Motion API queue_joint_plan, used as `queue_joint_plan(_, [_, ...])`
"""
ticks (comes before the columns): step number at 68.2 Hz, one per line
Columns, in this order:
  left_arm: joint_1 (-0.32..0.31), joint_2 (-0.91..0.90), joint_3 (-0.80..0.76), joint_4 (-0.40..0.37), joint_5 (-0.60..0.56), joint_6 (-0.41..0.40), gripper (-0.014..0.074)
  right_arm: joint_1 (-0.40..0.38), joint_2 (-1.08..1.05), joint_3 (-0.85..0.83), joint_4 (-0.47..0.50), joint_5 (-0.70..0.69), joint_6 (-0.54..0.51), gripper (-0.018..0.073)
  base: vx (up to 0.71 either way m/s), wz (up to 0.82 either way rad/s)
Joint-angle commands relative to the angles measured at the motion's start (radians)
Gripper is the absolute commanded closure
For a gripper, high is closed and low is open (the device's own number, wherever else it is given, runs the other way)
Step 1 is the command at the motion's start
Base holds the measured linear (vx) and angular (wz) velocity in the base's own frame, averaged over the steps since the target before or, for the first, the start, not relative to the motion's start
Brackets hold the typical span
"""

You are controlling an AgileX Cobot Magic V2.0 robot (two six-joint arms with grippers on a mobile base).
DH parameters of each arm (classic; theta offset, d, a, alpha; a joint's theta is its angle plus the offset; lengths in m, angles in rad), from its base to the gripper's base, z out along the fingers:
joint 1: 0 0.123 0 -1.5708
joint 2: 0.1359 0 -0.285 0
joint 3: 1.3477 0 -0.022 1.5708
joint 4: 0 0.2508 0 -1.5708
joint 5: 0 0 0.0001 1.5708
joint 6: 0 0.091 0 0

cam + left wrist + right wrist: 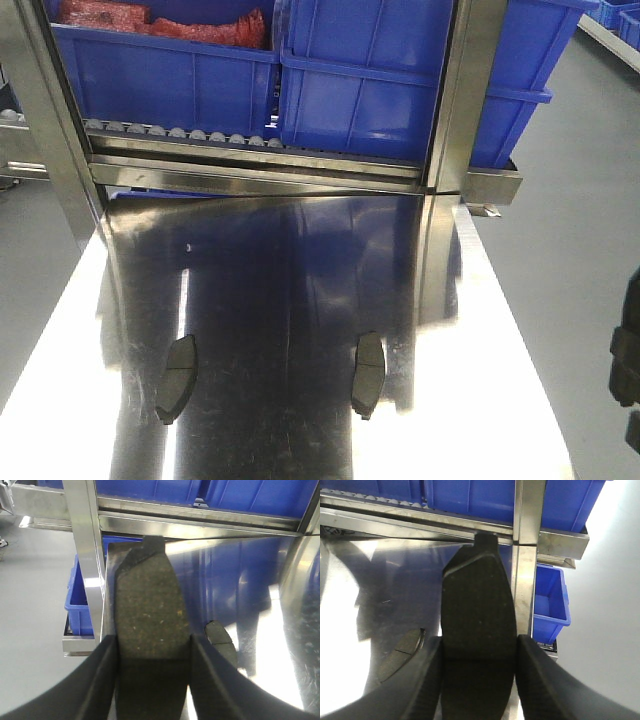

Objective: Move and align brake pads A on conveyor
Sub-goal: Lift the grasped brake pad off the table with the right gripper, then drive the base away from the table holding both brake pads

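Observation:
Two brake pads A lie flat on the shiny steel table, one on the left (177, 378) and one on the right (367, 374). My left gripper (152, 647) is shut on a third dark-grey pad (150, 595), held lengthwise over the table's left edge. The left loose pad (220, 640) lies just right of that gripper. My right gripper (479, 645) is shut on another pad (477, 595) near the table's right edge, and the right loose pad (400, 652) lies to its left. The conveyor is in view.
Blue bins (380, 70) stand on a roller rack (250, 150) behind the steel table (290, 270). Steel uprights (465, 90) frame the rack. A low blue bin (550, 600) sits beyond the table's right edge. A dark arm part (628, 360) shows at the far right.

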Motion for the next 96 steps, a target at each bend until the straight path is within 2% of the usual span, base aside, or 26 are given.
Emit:
queue_joint_plan(1, [-0.004, 0.009, -0.029, -0.01, -0.099, -0.002, 0.0602, 0.0, -0.04, -0.023, -0.015, -0.099, -0.008, 0.0566, 0.0, 0.0])
queue_joint_plan(73, [-0.004, 0.009, -0.029, -0.01, -0.099, -0.002, 0.0602, 0.0, -0.089, -0.023, -0.021, -0.092, -0.008, 0.0566, 0.0, 0.01])
queue_joint_plan(96, [-0.004, 0.009, -0.029, -0.01, -0.099, -0.002, 0.0602, 0.0, -0.089, -0.023, -0.021, -0.092, -0.008, 0.0566, -0.09, 0.5])
